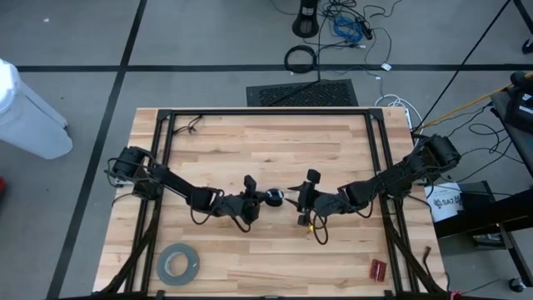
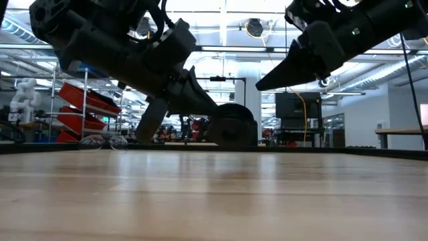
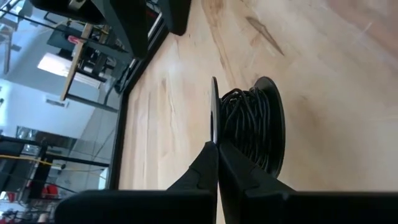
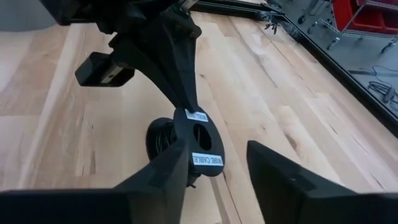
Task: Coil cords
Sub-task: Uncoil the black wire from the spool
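We see a small black spool (image 3: 252, 127) with thin dark wire (image 3: 244, 124) wound on it, held in the air over the middle of the wooden table (image 1: 266, 142). The left gripper (image 3: 217, 149) has its jaws pinched tight on one flat side of the spool. The right gripper (image 4: 214, 165) is just beside the spool with its jaws wide apart, holding nothing. A grey tape roll (image 1: 178, 263) lies near the table's front edge.

The spool (image 1: 273, 197) is held in the air over the table's (image 1: 266, 133) middle, between both grippers, with the tape roll (image 1: 177, 263) near the front-left corner.
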You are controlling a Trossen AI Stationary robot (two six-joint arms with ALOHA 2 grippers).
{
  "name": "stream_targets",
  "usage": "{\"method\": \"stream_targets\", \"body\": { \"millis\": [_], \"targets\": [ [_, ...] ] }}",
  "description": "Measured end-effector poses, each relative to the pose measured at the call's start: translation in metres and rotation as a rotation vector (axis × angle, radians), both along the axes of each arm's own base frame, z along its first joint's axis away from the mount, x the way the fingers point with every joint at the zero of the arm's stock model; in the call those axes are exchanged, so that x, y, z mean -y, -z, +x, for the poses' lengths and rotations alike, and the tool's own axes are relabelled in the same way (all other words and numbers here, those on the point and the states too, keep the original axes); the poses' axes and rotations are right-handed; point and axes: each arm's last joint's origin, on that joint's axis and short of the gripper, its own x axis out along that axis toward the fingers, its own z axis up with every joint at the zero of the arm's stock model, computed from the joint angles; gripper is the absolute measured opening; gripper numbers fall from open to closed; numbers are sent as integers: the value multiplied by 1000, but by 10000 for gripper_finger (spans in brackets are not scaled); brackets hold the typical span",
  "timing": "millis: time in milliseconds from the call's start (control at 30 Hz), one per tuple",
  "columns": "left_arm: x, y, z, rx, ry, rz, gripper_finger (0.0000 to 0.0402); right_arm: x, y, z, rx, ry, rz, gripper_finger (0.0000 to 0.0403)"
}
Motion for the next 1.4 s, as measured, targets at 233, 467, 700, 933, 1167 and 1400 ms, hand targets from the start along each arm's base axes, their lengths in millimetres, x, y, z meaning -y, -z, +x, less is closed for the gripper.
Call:
{"method": "stream_targets", "body": {
  "millis": [233, 467, 700, 933, 1167, 1400],
  "targets": [
    [1, -1, 0, 15, -3, -32, 1, 1, 2, -1, -31, 0, -7, 172],
    [4, -3, 1, 56, 32, -120, 1, 0, 3, -1, -31, -2, -4, 162],
    [11, -10, 6, 80, 68, -162, 1, -1, 4, -1, -42, -45, 15, 160],
    [12, -10, 6, 92, 56, -209, 1, -2, 4, -1, -48, -71, 29, 160],
    [12, -10, 6, 91, 58, -212, 1, -3, 4, 0, -55, -107, 50, 160],
    [11, -9, 6, 80, 53, -211, 1, -3, 1, -1, -44, -113, 56, 160]
  ]
}}
